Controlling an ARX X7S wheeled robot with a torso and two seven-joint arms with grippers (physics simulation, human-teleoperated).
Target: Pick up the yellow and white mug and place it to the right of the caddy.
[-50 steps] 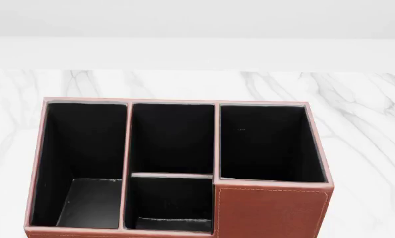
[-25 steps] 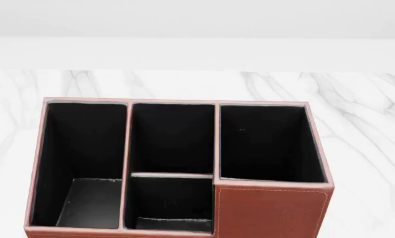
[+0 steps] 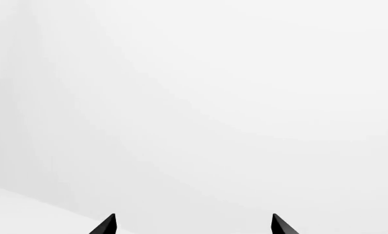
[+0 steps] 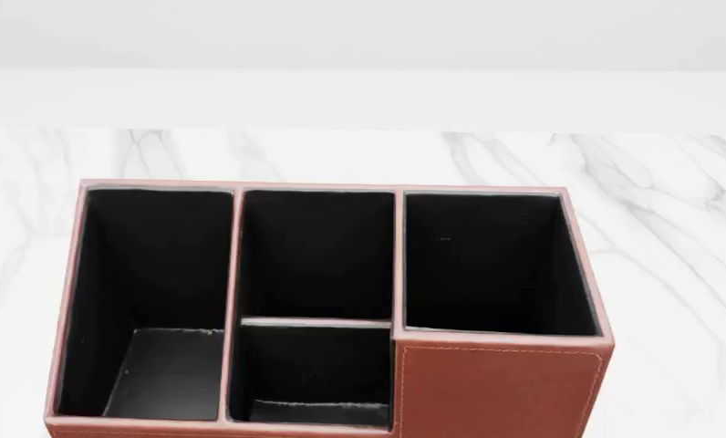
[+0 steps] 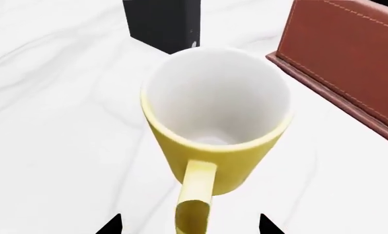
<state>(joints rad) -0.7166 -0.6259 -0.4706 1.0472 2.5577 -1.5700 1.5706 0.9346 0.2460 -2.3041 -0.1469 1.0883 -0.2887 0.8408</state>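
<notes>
Yellow and white mug point(image 5: 217, 119) stands upright on the marble desk point(image 5: 44, 126) just beside the caddy point(image 5: 350, 63), handle between the spread, empty right gripper point(image 5: 190, 225) tips; closing on the loop alone risks tipping it against the caddy wall.

Only fingertips of the robot show. The left gripper point(image 3: 192, 225) appears as two matte black, sharply pointed wedge tips, plain and unmarked. The right gripper point(image 5: 190, 225) shows the same: two small black triangular points, no screws or cables visible
</notes>
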